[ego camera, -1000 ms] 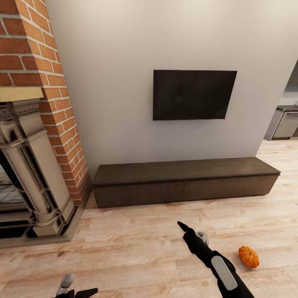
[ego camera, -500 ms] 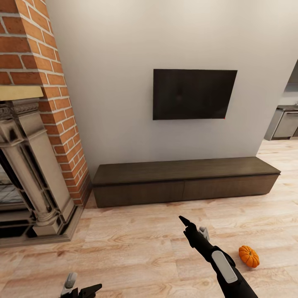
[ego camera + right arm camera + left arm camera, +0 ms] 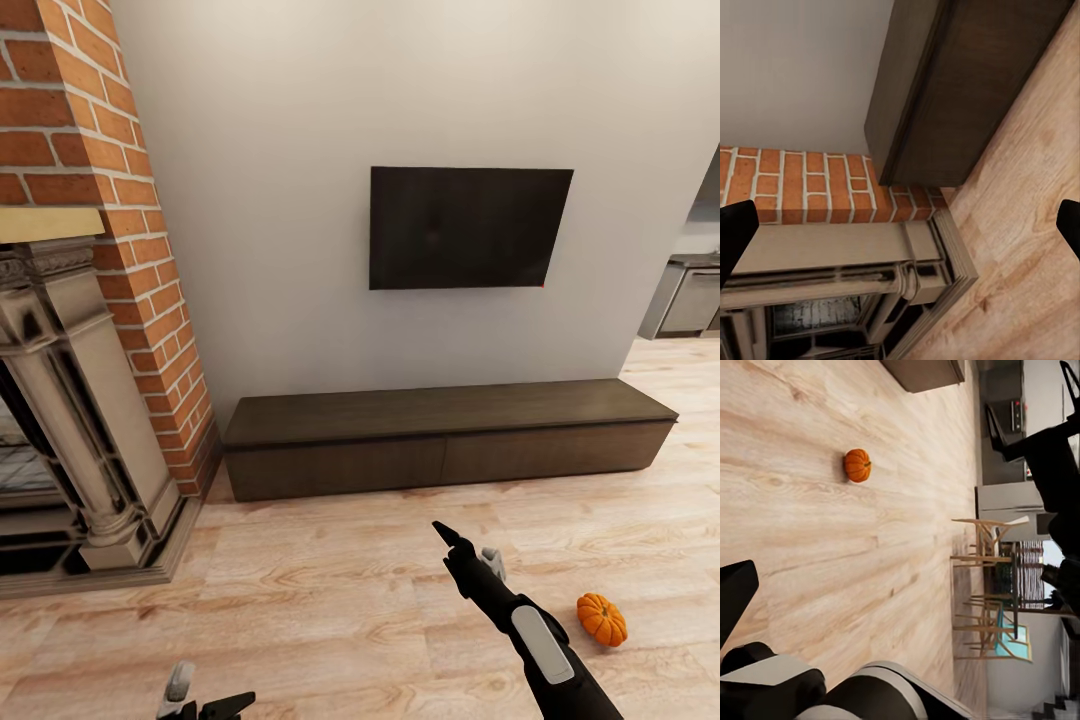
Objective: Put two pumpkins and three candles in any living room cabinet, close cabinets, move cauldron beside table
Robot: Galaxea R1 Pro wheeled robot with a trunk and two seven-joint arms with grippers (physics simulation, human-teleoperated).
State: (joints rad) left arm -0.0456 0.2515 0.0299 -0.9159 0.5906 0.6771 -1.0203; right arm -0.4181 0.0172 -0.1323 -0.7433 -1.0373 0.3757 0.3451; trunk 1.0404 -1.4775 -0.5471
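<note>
Flat, even simulator light fills the room, bright on the pale wall [image 3: 300,200] and wooden floor [image 3: 330,600]. The pumpkin [image 3: 601,619] throws only a faint soft shadow beside itself. The fireplace opening [image 3: 20,470] stays dark. Edges are sharp, with slight wide-angle slanting toward the picture edges.

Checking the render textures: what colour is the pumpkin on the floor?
Bright orange pumpkin, clearest in the left wrist view.

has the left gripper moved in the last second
Yes. The left gripper has shifted right along the floor's bottom edge, away from the fireplace, toward the pumpkin.
</note>
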